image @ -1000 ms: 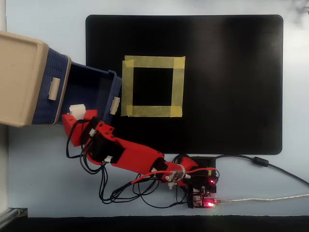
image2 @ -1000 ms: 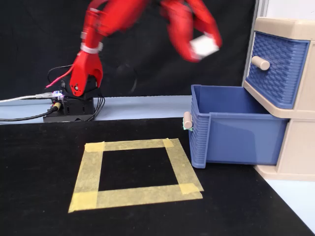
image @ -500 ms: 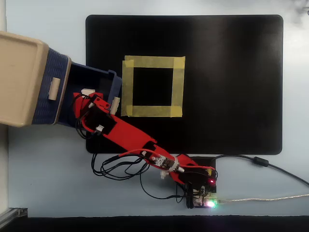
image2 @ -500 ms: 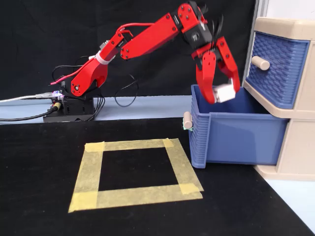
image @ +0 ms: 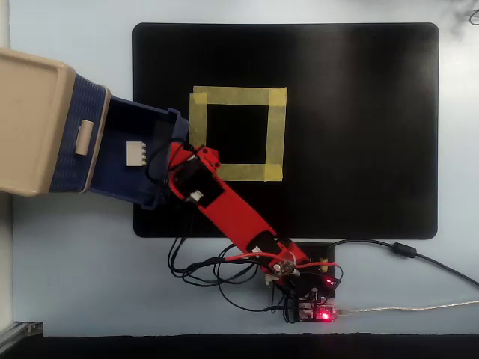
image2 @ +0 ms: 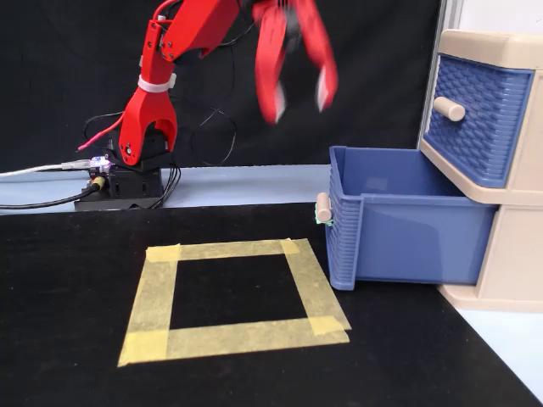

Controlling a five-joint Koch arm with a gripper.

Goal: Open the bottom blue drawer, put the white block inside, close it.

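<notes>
The bottom blue drawer point(image: 142, 123) point(image2: 407, 229) stands pulled out of the beige-topped cabinet point(image: 30, 123) point(image2: 509, 254). Its beige handle point(image2: 322, 208) faces the tape square. The white block point(image: 136, 152) lies loose on the drawer floor in the overhead view; the drawer wall hides it in the fixed view. My red gripper point(image2: 297, 97) point(image: 177, 154) hangs open and motion-blurred high above the drawer's front edge. Nothing is between its fingers point(image2: 273, 102).
The upper blue drawer point(image2: 475, 119) point(image: 75, 138) is shut. A yellow tape square point(image: 236, 133) point(image2: 233, 297) lies on the black mat point(image: 359, 127), beside the drawer front. The controller board point(image: 310, 299) point(image2: 119, 182) and loose cables point(image: 202, 265) sit at the arm's base.
The gripper, shut on the white block above the drawer half a second ago, has opened and let it go. The block now lies in the drawer. The gripper has lifted and pulled back toward the tape.
</notes>
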